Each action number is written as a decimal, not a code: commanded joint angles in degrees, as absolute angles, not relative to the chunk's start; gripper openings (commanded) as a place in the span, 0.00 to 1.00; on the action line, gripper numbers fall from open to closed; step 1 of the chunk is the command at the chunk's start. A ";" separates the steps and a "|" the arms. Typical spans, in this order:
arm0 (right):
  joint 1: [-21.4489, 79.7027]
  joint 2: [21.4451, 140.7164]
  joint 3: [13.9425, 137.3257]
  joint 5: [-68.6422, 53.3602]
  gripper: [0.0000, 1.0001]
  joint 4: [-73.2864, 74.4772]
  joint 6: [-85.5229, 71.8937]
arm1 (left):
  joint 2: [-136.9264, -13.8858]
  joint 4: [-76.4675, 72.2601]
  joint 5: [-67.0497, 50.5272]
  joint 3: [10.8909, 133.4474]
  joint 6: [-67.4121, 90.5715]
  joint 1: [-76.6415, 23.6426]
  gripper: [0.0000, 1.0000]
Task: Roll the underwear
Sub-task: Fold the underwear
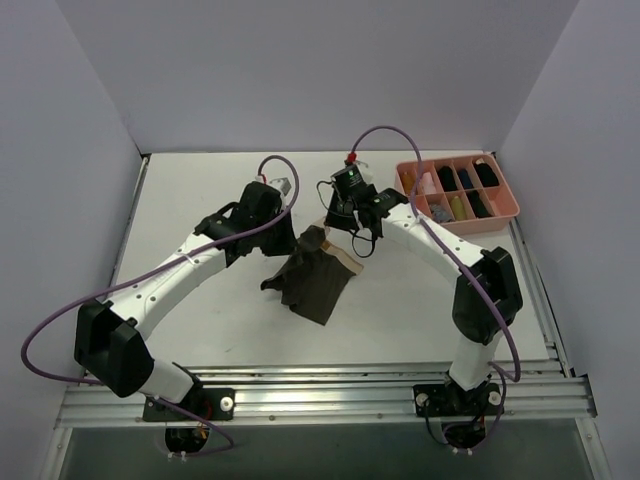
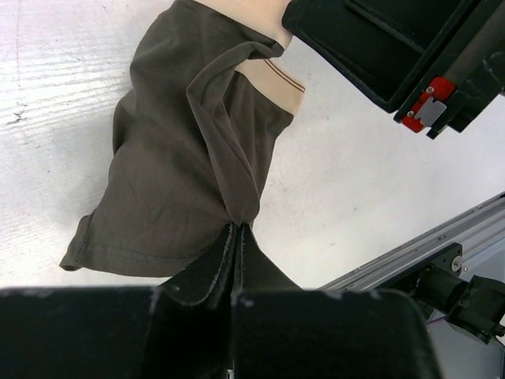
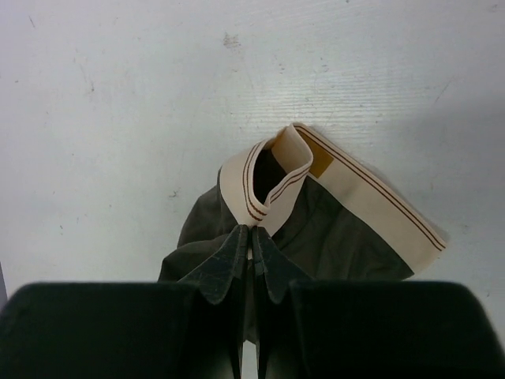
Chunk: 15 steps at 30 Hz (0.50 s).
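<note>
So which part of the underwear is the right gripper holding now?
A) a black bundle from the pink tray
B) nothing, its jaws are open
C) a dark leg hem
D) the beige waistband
D: in the right wrist view the right gripper is shut on a fold of the beige waistband of the underwear.

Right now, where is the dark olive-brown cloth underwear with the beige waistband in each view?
Top external: the underwear is mid-table, between the left gripper and the right gripper.
Left wrist: the underwear runs from upper left to centre, pinched at the bottom by the left gripper.
Right wrist: the underwear is at lower centre, pinched by the right gripper.
Shared landmark: the striped waistband.
</note>
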<state>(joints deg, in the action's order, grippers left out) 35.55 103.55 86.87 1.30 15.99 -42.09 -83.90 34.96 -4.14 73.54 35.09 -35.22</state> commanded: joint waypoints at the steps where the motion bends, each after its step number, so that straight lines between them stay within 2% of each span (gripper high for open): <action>1: 35.33 97.84 83.87 2.28 0.00 17.14 -42.63 | -82.27 33.84 -6.85 73.83 34.54 -36.12 0.02; 15: 31.38 91.76 66.81 3.60 0.00 12.31 -39.99 | -89.99 25.94 -5.80 68.65 41.74 -44.55 0.02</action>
<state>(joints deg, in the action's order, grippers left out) 32.51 94.13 68.88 1.96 13.58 -41.50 -87.99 30.57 -6.24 68.66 39.35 -43.16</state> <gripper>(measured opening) 0.005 0.031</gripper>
